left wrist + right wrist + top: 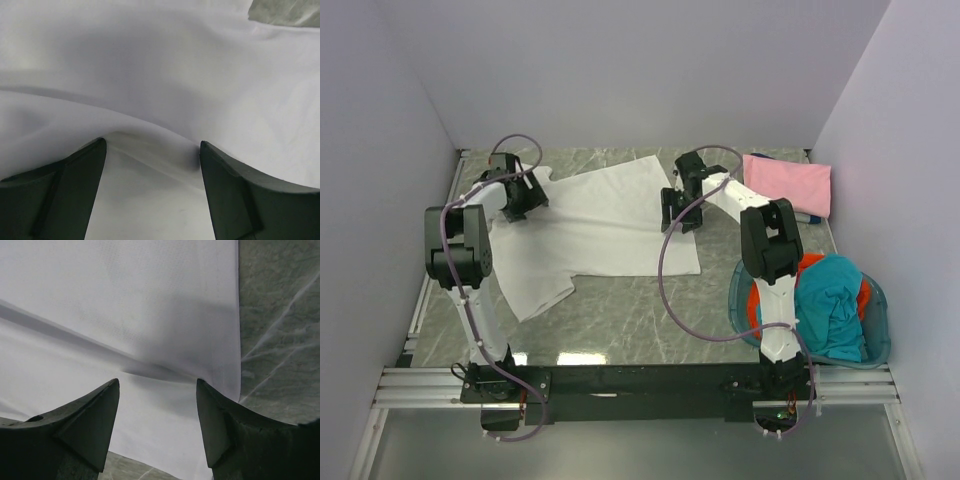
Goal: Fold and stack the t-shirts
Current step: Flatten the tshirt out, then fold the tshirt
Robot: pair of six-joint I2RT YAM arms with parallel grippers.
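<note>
The white t-shirt (600, 225) lies spread over the middle of the table, one sleeve (535, 295) reaching toward the near left. My left gripper (523, 203) is down on its far left part, open, its fingertips (97, 150) pressing a raised fold of white cloth (160, 75). My right gripper (677, 215) is down at the shirt's right edge, open, with white cloth (125, 300) between its fingertips (112, 390). The pink t-shirt (788, 183) lies folded at the far right. The teal t-shirt (830, 305) and the orange-red t-shirt (752, 305) sit bunched in the basket.
A round translucent blue basket (882, 335) stands at the near right beside the right arm's base. The grey marble tabletop (640, 320) shows in front of the white shirt and beside its hem (280, 315). Pale walls enclose the table on three sides.
</note>
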